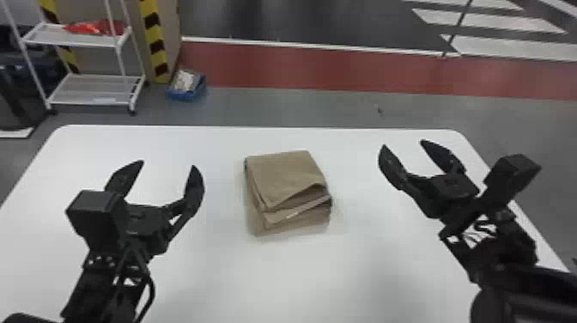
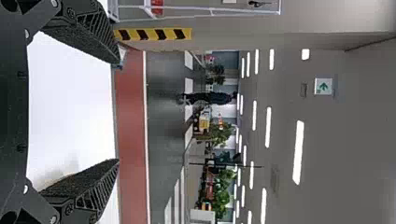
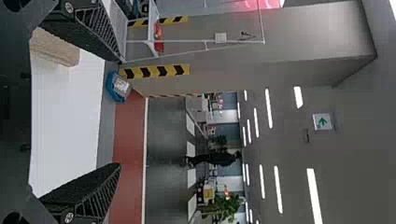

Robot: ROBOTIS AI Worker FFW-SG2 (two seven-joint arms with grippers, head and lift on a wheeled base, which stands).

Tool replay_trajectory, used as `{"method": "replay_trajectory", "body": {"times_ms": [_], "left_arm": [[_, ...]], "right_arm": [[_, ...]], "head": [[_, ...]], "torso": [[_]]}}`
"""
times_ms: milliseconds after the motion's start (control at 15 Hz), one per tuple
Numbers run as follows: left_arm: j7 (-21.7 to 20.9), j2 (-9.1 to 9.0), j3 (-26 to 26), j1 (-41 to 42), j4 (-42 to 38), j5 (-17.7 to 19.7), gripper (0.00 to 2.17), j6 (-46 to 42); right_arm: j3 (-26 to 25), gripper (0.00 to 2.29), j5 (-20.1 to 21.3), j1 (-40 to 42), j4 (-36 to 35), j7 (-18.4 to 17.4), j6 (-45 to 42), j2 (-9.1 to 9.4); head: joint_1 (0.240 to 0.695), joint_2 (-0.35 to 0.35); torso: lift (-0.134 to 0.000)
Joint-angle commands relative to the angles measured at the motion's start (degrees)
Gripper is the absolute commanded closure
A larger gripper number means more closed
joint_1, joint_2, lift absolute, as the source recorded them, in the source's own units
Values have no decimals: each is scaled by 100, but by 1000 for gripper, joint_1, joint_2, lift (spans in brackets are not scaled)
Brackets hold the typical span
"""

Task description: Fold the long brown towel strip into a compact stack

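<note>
my two black arms reach over the white table (image 1: 279,275), one along each side. my left gripper (image 1: 167,164) is over the left part of it, fingers spread wide with nothing between them. my right gripper (image 1: 403,144) is over the right part, its fingers also spread and just as bare. between the two, well apart from both, the brown towel (image 1: 285,172) lies on the tabletop near the middle, folded into a squarish stack. on the side nearer me its layers step out unevenly, one beneath another, and the top fold gapes a little toward its right corner. my right wrist view catches an edge of that stack beside one finger. past the table's far edge comes gray floor (image 1: 274,107), with a blue bin (image 1: 184,95) on it toward the left, something pale inside. left of that is a white rack (image 1: 88,40) with a red item (image 1: 92,28) on a shelf, and a yellow-and-black striped strip (image 1: 154,38). beyond the gray runs a red floor band (image 1: 300,68), then dark floor with white stripes at the right.
</note>
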Motion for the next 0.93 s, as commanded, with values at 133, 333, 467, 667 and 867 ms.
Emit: {"method": "replay_trajectory", "body": {"times_ms": [133, 333, 467, 667, 867], "left_arm": [[-292, 24, 168, 230, -755, -159, 151, 1274], [-301, 59, 309, 168, -966, 43, 151, 1467], [-64, 68, 282, 37, -896, 184, 151, 1098], [147, 147, 282, -78, -720, 254, 157, 817], [174, 156, 256, -130, -720, 254, 157, 817]], "right_arm": [[433, 90, -85, 805, -772, -670, -18, 173], [433, 90, -129, 1051, -1177, -820, 387, 164], [381, 90, -129, 1121, -1273, -829, 475, 164], [363, 90, -85, 1148, -1326, -846, 545, 173], [363, 90, -50, 1086, -1335, -899, 598, 182]], "head": [[695, -128], [695, -106], [695, -93], [695, -82], [695, -80]], "torso": [[-125], [-125], [-125], [-125], [-125]]}}
